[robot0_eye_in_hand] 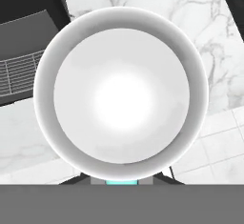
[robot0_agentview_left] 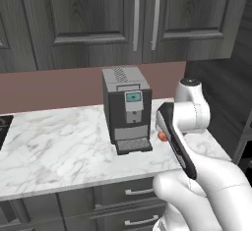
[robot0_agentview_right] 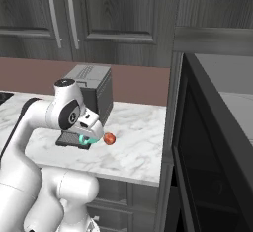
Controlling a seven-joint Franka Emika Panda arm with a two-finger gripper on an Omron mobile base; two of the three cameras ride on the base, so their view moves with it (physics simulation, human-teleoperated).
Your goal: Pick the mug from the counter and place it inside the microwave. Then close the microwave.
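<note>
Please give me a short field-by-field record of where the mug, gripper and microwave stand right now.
mug: small teal cylindrical mug with white inside, close under the hand camera, above the white marble counter
gripper: white arm's gripper, shut on mug
fruit: small red-orange round fruit on the counter beside the mug
coffee machine: boxy grey coffee machine behind the mug
microwave: dark microwave door open

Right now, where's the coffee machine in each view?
Left base view: coffee machine at centre, standing on the counter.
Right base view: coffee machine left of centre, partly behind the arm.
Hand view: its drip grille at the left edge.
Shared landmark: the marble counter under it.
</note>
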